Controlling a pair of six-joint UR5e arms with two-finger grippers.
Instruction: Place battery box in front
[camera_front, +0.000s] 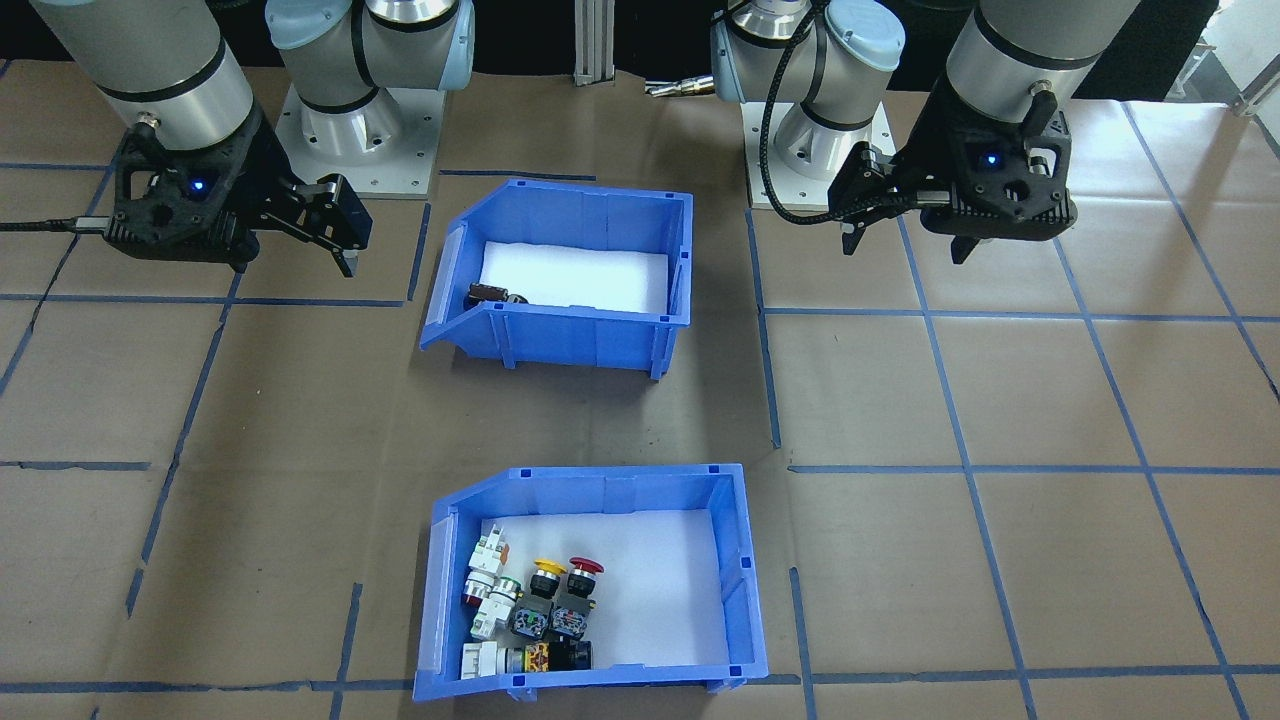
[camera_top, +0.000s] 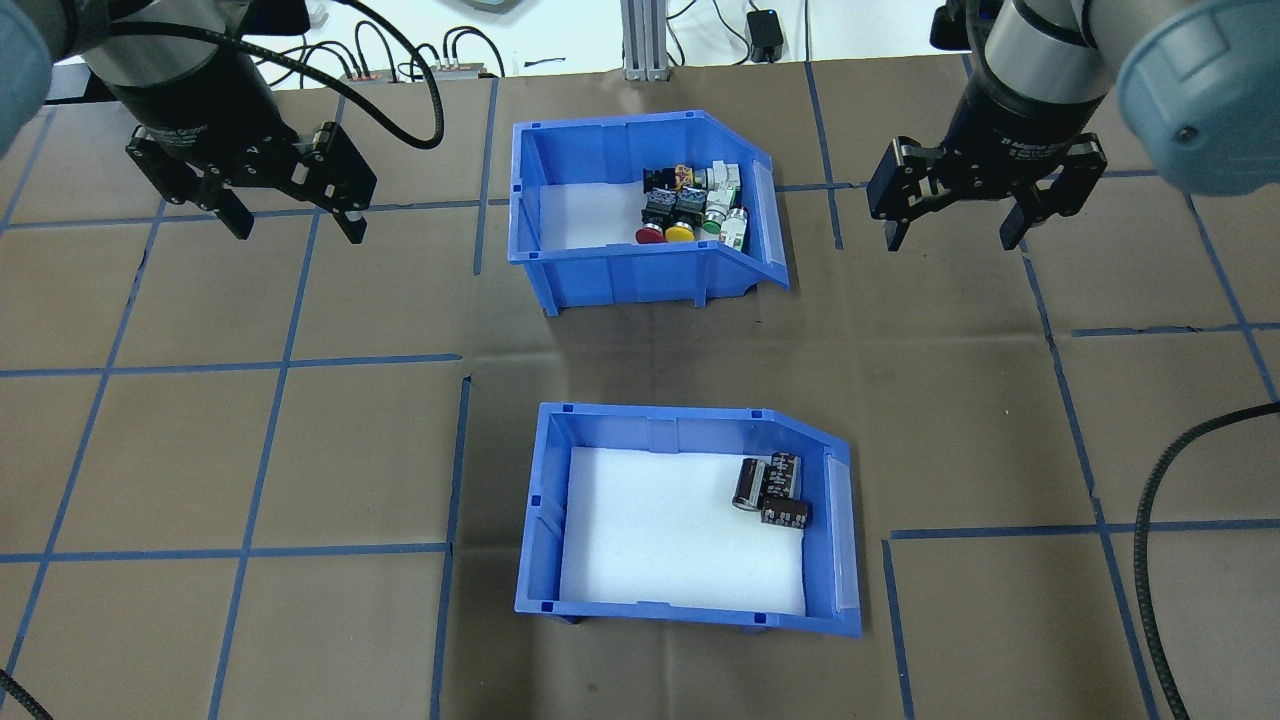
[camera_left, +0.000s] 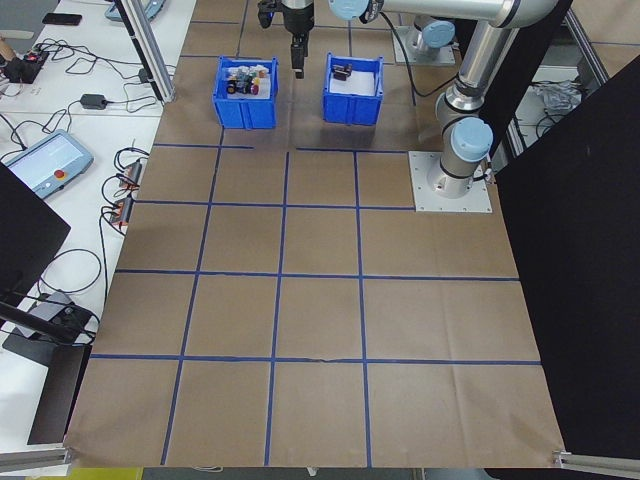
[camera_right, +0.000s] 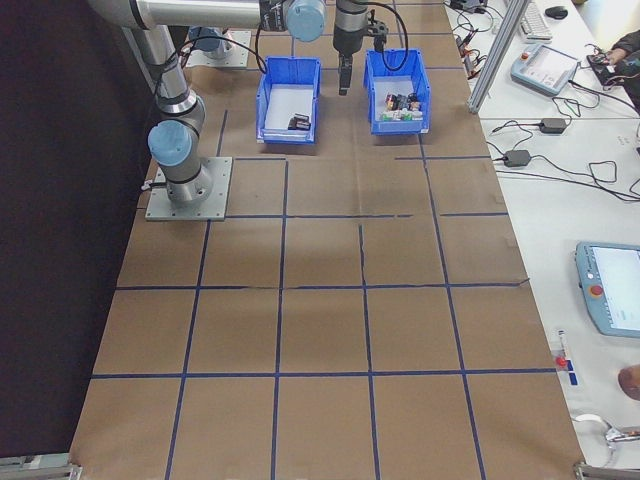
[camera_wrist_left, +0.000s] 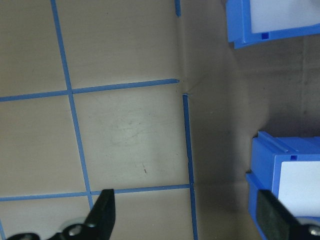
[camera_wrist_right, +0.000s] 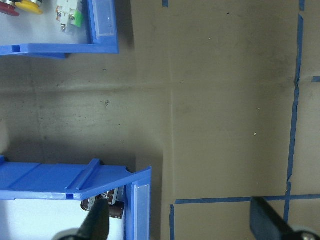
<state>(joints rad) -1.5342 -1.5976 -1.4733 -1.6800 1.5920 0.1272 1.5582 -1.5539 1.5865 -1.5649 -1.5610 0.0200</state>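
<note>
Battery box sits on the surface in the row nearer the robot, as you can see in the overhead view, with its white liner showing and a few dark cylindrical cells bunched in the corner by its sloped-cut side. Beyond it, on the side farther from the robot, you find the switch bin, a matching blue bin holding red, yellow, green and white push-button switches; the two bins stand well apart with bare brown paper between them. You see the left end effector hanging above the surface to the left of the switch bin, its fingers spread wide and holding nothing. The right end effector hangs on the opposite side of that bin, likewise wide and empty. From the right wrist camera you catch the battery box's sloped corner low in the frame, with what look like the cells just inside it, though they are partly hidden by the finger. Blue tape lines mark the surface into squares around both bins.
</note>
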